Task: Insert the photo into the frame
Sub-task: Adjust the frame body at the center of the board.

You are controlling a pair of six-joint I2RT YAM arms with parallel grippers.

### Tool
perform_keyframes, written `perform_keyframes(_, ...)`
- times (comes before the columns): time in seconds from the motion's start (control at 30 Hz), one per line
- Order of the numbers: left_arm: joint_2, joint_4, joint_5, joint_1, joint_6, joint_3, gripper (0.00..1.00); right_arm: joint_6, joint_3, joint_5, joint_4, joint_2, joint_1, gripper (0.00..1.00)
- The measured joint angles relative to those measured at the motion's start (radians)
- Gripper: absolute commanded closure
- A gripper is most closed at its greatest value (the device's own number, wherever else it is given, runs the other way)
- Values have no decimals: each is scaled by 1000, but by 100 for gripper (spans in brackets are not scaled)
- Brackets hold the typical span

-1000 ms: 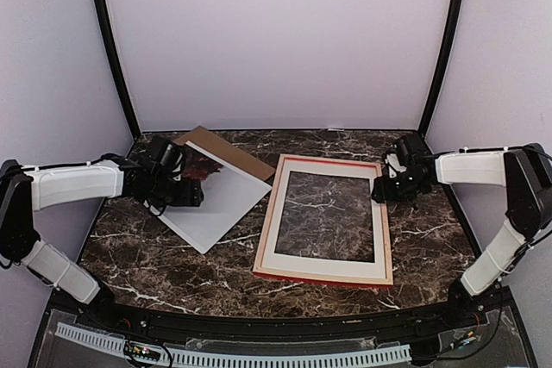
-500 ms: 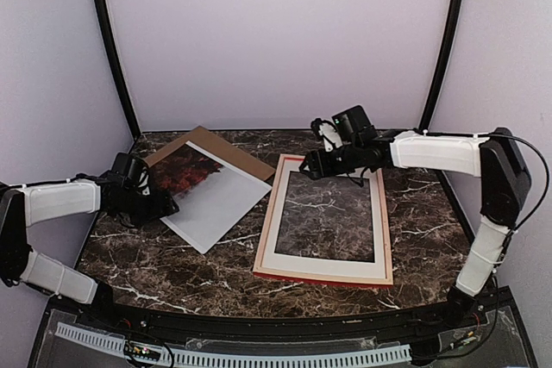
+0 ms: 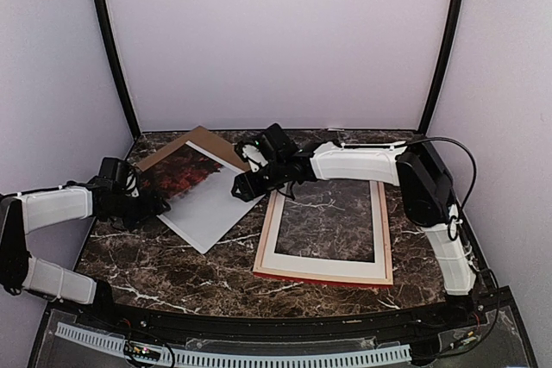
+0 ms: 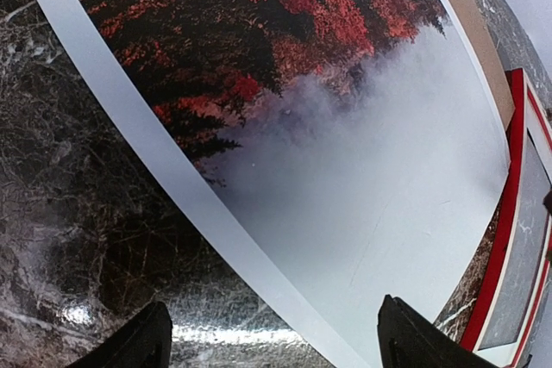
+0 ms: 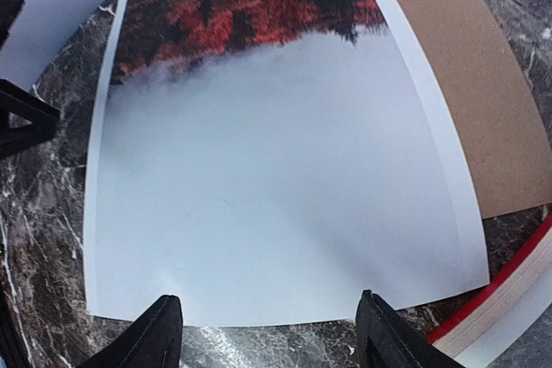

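Note:
The photo [image 3: 211, 196] lies flat on the table left of centre, red trees at its far end and misty white toward the near end, in a white border. Its far corner rests on a brown backing board [image 3: 211, 138]. The frame [image 3: 321, 278], red-edged with a pale inner border, lies flat to the right. My left gripper [image 3: 159, 205] stands open, low at the photo's left edge, which runs between its fingers [image 4: 276, 346]. Reaching over from the right, my right gripper [image 3: 242, 187] stands open just outside the photo's frame-side edge [image 5: 269, 333]. Nothing is held.
Through the frame's opening the dark marble table [image 3: 332, 213] shows. The frame's red edge [image 5: 509, 290] lies close to the right fingertip [image 5: 388, 338], and the backing board [image 5: 457, 75] shows beyond the photo. Grey walls close in the back and sides.
My right arm has swung left from the frame's right side, across the frame, to the photo's edge. My left gripper has drawn back left off the photo to its left edge.

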Motion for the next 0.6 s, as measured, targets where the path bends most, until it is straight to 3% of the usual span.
perform_keyframes(0.6,-23,44,12,3,0,-43,16,26,-101,55,-76,35,1,30)
